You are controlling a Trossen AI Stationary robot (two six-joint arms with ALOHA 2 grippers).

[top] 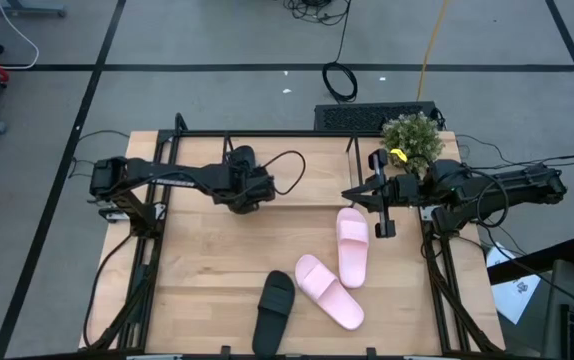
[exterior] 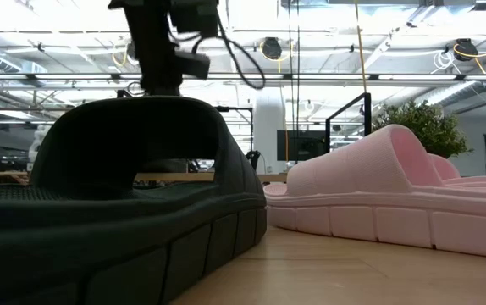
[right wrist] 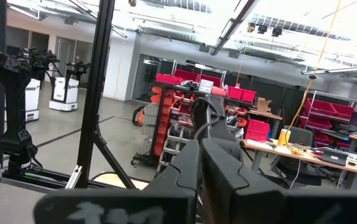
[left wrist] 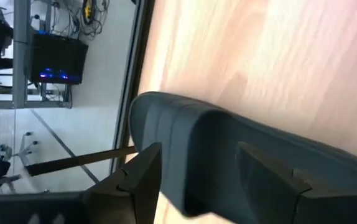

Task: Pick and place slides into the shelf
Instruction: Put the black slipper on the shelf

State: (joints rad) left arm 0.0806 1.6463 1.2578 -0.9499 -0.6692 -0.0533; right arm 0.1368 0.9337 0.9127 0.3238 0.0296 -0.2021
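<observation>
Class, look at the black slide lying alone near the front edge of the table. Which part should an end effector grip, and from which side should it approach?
Grip the black slide across the wide strap near its far end, coming straight down from above. It lies flat, sole down, and the low view shows its strap arching clear of the footbed, leaving a gap for one finger beneath. The nearer pink slide lies close to its right, so approaching from above avoids it.

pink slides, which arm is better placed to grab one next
Right. The right gripper hangs shut and empty just beside the nearer pink slide, while the left gripper is farther off and part open, holding nothing.
</observation>
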